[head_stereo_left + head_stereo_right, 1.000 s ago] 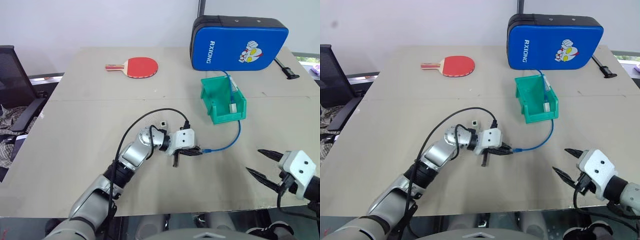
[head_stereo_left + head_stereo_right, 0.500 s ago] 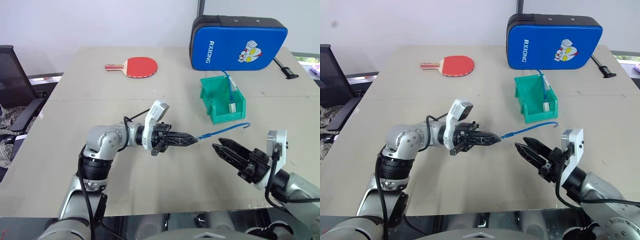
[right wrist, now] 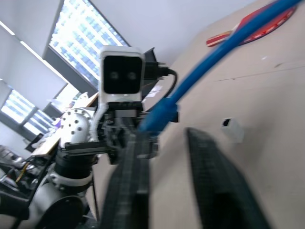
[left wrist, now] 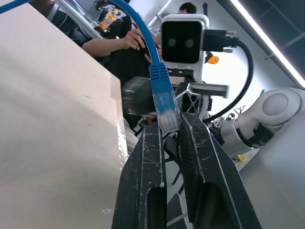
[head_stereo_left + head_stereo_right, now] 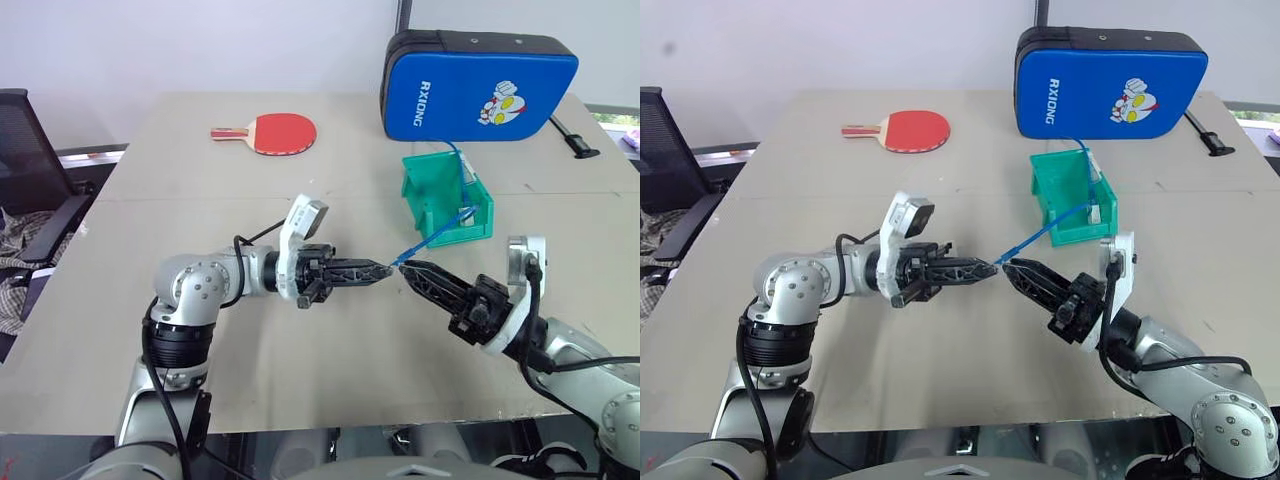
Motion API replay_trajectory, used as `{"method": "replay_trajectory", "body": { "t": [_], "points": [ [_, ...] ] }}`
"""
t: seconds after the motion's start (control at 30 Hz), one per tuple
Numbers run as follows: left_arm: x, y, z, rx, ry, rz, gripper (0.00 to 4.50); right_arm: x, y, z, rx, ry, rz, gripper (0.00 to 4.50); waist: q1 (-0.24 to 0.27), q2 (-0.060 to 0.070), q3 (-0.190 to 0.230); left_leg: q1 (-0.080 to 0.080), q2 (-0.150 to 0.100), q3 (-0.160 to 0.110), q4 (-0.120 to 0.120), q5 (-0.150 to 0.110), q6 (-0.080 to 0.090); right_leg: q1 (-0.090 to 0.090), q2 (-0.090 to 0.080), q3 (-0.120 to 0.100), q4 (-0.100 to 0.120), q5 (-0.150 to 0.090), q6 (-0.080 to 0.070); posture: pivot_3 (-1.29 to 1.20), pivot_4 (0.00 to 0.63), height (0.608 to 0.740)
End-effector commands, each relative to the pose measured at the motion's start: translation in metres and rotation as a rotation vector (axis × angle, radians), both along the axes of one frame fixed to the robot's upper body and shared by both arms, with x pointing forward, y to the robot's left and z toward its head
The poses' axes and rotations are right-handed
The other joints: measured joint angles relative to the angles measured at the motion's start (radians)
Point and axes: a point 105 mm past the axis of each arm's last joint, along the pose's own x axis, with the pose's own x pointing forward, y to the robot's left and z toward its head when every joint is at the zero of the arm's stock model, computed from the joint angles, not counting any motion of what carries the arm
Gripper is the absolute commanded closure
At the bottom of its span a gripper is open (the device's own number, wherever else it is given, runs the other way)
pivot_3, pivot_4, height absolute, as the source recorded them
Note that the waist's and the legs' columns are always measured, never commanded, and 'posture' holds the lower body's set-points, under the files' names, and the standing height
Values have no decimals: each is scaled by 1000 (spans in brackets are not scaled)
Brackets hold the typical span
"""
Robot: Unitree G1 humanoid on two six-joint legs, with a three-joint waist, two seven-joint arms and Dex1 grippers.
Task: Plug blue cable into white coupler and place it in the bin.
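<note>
**Plug in hand, nothing joined**

The blue cable [image 5: 430, 243] was in the air. Its clear plug end was pinched between the fingers of my left gripper [image 5: 385, 268], raised above the middle of the table [image 5: 200, 160]. From there the cord climbed away to the far right and out over the green bin [image 5: 425, 190], its far part hanging in the air.

My right gripper [image 5: 408, 268] had its fingers drawn together, their tip just beside the plug and nose to nose with my left. I could not tell whether they caught the cord or only lay against it.

The white coupler [image 3: 232, 130] sat loose on the table, apart from both grippers, with nothing pushed into it.

So I judged the job barely begun: the plug was picked up and that was all. The coupler had yet to be taken up, the plug pushed home, and the joined pair set in the bin.
</note>
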Motion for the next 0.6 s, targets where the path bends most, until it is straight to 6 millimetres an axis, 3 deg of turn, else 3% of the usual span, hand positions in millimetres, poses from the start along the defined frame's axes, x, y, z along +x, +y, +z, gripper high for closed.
{"method": "replay_trajectory", "body": {
  "t": [0.03, 0.4, 0.5, 0.57, 0.6],
  "points": [
    [-10, -5, 7, -30, -33, -45, 4500, -8, 0, 10, 35, -35, 25, 4341, 0, 0, 0, 0, 0, 0, 0, 0, 0, 0, 0, 0, 0, 0, 0, 0, 150, 731],
    [-8, -4, 8, -46, -29, -37, 4500, -10, -2, 12, 62, -33, 40, 4341, 0, 0, 0, 0, 0, 0, 0, 0, 0, 0, 0, 0, 0, 0, 1, 0, 150, 731],
    [-8, -4, 10, -54, -30, -37, 4500, -9, -2, 6, 38, -19, 33, 3490, 0, 0, 0, 0, 0, 0, 0, 0, 0, 0, 0, 0, 0, 0, 1, 0, 150, 731],
    [-9, -4, 11, -58, -29, -40, 4500, -10, -1, 3, 34, -9, 34, 2610, 0, 0, 0, 0, 0, 0, 0, 0, 0, 0, 0, 0, 0, 0, 1, 0, 150, 731],
    [-9, -4, 11, -58, -28, -43, 4500, -10, -1, 3, 39, -7, 35, 2610, 0, 0, 0, 0, 0, 0, 0, 0, 0, 0, 0, 0, 0, 0, 1, 0, 150, 731]
  ]
}}
